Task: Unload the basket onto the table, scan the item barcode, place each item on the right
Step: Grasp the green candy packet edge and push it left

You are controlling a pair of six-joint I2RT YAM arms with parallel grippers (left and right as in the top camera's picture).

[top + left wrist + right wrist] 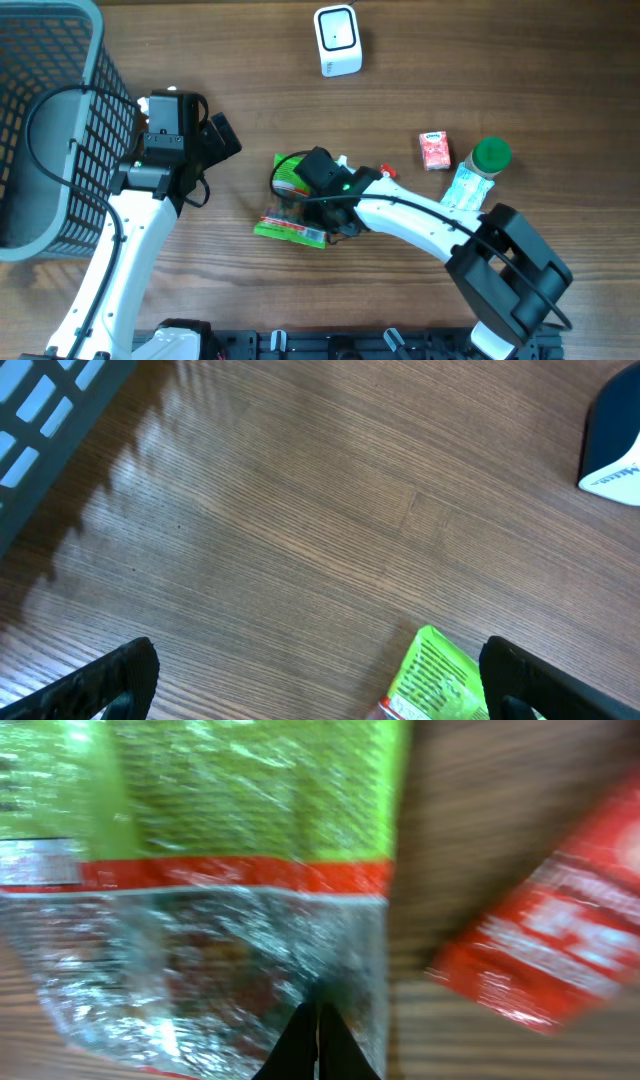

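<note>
At the middle of the wooden table (420, 70), the right gripper (318, 1032) has its jaws pinched tight on the clear film edge of a snack packet (200, 850). The packet is green at the top, with a red band across it and a see-through lower part. From above, it lies flat on the table under the gripper, between the two arms, with a green strip showing at its near end. A blurred red wrapper (545, 945) lies just beside it in the right wrist view; I cannot tell what it is.

The left gripper (216, 138) hangs over bare wood to the left, jaws spread wide with nothing between them, next to the grey mesh basket (60, 120). A corner of the green packet shows close to its right finger.

The white barcode scanner (337, 40) stands at the far edge, well apart from the packet. Off to the right sit a small red box (434, 150) and a green-capped bottle (480, 170).
</note>
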